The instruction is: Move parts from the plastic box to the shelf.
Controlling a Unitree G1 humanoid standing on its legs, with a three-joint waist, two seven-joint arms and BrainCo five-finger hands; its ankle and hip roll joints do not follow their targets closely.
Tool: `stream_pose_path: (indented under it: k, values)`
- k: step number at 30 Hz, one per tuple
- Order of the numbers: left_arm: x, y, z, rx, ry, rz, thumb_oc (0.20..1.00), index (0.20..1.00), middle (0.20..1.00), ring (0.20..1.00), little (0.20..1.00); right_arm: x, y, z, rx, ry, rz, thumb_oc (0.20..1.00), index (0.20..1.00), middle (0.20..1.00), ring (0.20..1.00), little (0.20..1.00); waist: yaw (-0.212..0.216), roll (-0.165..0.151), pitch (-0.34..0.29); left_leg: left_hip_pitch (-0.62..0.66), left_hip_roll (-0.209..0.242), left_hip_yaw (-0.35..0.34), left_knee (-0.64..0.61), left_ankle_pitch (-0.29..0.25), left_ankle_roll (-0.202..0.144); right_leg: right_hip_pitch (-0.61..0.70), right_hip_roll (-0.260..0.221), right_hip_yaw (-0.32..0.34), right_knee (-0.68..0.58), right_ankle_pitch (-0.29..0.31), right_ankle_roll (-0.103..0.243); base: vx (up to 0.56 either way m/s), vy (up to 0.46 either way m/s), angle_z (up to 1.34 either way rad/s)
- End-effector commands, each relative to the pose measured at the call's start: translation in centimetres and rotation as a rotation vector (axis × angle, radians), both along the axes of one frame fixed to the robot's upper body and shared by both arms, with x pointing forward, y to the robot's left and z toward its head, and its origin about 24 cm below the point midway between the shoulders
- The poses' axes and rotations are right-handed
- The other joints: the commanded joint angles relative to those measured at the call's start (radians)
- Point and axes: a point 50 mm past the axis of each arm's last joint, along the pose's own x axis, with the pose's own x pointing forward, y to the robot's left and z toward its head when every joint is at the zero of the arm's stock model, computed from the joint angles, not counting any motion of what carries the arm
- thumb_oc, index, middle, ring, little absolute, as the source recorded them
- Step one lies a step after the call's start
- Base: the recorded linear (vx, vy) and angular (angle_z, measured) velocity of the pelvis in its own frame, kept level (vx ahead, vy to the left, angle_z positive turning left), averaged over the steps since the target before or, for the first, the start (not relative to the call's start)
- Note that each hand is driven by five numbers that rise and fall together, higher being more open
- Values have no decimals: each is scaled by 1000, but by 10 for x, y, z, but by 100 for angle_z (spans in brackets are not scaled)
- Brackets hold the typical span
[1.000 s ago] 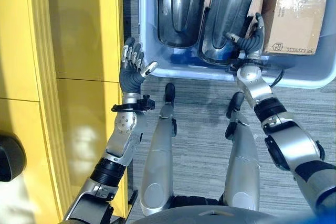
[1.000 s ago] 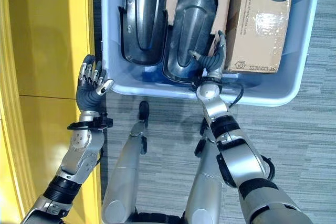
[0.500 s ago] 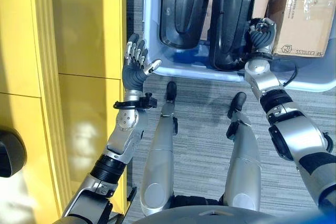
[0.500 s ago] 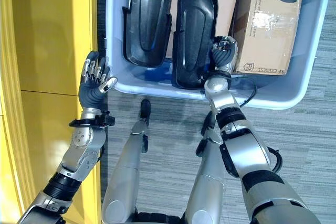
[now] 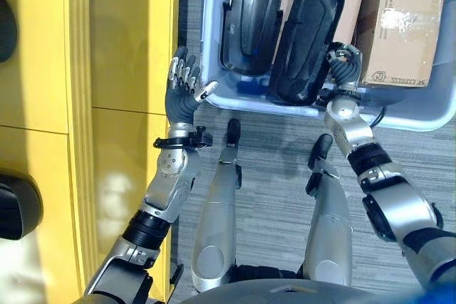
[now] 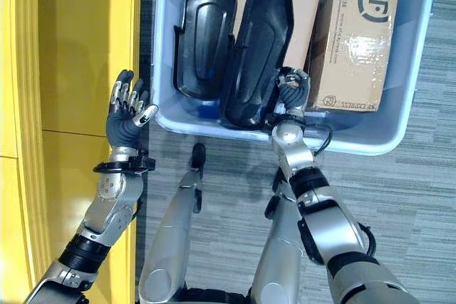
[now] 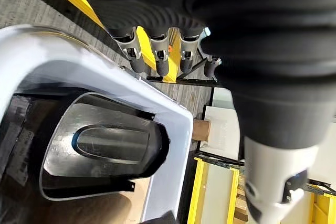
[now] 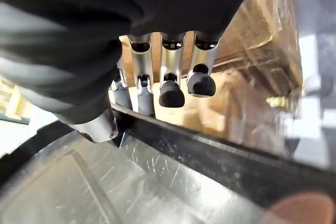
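Pick step. My right hand (image 6: pixel 292 90) has its fingers curled over the edge of the right-hand black part (image 6: pixel 256 51), which stands tilted in the plastic box (image 6: pixel 399 122) beside a second black part (image 6: pixel 203 37) and a cardboard box (image 6: pixel 354 48). My left hand (image 6: pixel 125 115) hangs slack, holding nothing, by the yellow shelf (image 6: pixel 78 55). Next, I judge: lift clear of the rim, then swing left to the shelf.

Both arms were silver-grey with dark bands at the joints. Each robot hand, left (image 5: pixel 182 94) and right (image 5: pixel 343 70), had silver, dark-tipped fingers and a dark ribbed cover.
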Motion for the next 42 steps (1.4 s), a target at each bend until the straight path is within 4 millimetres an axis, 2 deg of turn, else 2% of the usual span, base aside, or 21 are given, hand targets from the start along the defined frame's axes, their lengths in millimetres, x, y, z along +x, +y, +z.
stream_pose_path:
  k: [1, 11, 18, 23, 28, 29, 31, 33, 35, 36, 38, 39, 40, 41, 42]
  values:
    - [-8, 11, 9, 1, -63, 24, 1000, 1000, 1000, 1000, 1000, -12, 4, 11, 166, -143, 48, 200, 200, 200, 200, 200, 0, -26, -6, 44, 31, 12, -3, -55, 9, 135, -30, 34, -100, 20, 33, 10, -16, -3]
    - [-20, 31, -19, 14, 67, 81, 1000, 1000, 1000, 1000, 1000, -61, 17, 10, 353, -309, 224, 200, 200, 200, 200, 200, -24, -53, -80, 188, 55, 29, -111, -18, -6, 272, -19, 13, -201, 49, 42, 26, -22, -6]
    - [-30, 42, -30, 33, 109, 104, 1000, 1000, 1000, 1000, 1000, -84, 18, 10, 355, -356, 312, 200, 200, 200, 200, 200, -40, -61, -128, 267, 74, 34, -146, -10, -14, 331, -11, 10, -206, 38, 42, 32, -26, -4]
    - [-38, 55, -41, 59, 162, 132, 1000, 1000, 1000, 1000, 1000, -96, 15, 3, 323, -337, 362, 200, 200, 200, 200, 200, -46, -60, -150, 321, 92, 29, -152, -9, -15, 356, -2, 19, -156, -5, 36, 36, -36, 0]
    - [-55, 74, -64, 79, 272, 181, 1000, 1000, 1000, 1000, 1000, -108, 12, -13, 325, -273, 418, 200, 200, 200, 200, 200, -43, -51, -180, 434, 139, -1, -180, 5, -30, 409, 32, 10, 16, -140, 11, 26, -134, 4]
    - [-55, 74, -63, 79, 272, 181, 1000, 1000, 1000, 1000, 1000, -108, 12, -13, 324, -273, 418, 200, 200, 200, 200, 200, -44, -50, -182, 432, 140, -2, -182, 8, -30, 407, 34, 9, 13, -137, 10, 25, -215, 9]
    - [-65, 83, -74, 73, 328, 216, 1000, 1000, 1000, 1000, 1000, -107, 17, -17, 317, -244, 463, 200, 200, 200, 200, 200, -25, -46, -205, 491, 185, -25, -234, 52, -37, 420, 70, -20, 119, -217, -21, -21, -298, 22]
    - [-71, 86, -79, 60, 351, 236, 1000, 1000, 1000, 1000, 1000, -105, 20, -17, 320, -240, 472, 200, 200, 200, 200, 200, -11, -50, -209, 516, 211, -36, -270, 91, -46, 423, 99, -38, 159, -257, -43, -59, -273, 24]
    - [-75, 89, -82, 46, 362, 262, 1000, 1000, 1000, 1000, 1000, -103, 24, -13, 306, -247, 490, 200, 200, 200, 200, 200, 10, -52, -219, 521, 235, -59, -314, 149, -56, 414, 132, -56, 164, -273, -61, -68, -200, 11]
    - [-75, 89, -82, 46, 362, 262, 1000, 1000, 1000, 1000, 1000, -103, 24, -13, 306, -247, 490, 200, 200, 200, 200, 200, 9, -49, -223, 516, 238, -61, -315, 151, -57, 411, 136, -58, 159, -268, -62, -60, -171, 7]
    - [-78, 86, -91, 19, 396, 261, 1000, 1000, 1000, 1000, 1000, -102, 17, -11, 271, -254, 456, 200, 200, 200, 200, 200, 25, -48, -241, 487, 229, -45, -349, 220, -63, 430, 138, -118, 135, -281, -71, -60, -172, 6]
    - [-78, 86, -91, 19, 396, 261, 1000, 1000, 1000, 1000, 1000, -102, 17, -11, 271, -254, 456, 200, 200, 200, 200, 200, 23, -47, -241, 486, 229, -47, -349, 220, -63, 431, 138, -119, 134, -280, -71, -36, -144, 49]
    - [-78, 84, -96, 7, 416, 249, 1000, 1000, 1000, 1000, 1000, -102, 12, -12, 245, -251, 436, 200, 200, 200, 200, 200, 24, -48, -249, 484, 223, -24, -349, 220, -60, 451, 132, -141, 109, -274, -72, -57, -96, 79]
    - [-78, 81, -101, 9, 435, 227, 1000, 1000, 1000, 1000, 1000, -104, 3, -18, 218, -225, 404, 200, 200, 200, 200, 200, 26, -49, -254, 490, 218, 28, -331, 236, -52, 480, 113, -179, 66, -246, -78, -58, -96, 82]
    - [-78, 81, -101, 9, 435, 227, 1000, 1000, 1000, 1000, 1000, -104, 3, -18, 218, -225, 404, 200, 200, 200, 200, 200, 26, -49, -254, 490, 218, 28, -331, 236, -52, 480, 113, -179, 66, -246, -78, -67, -91, 114]
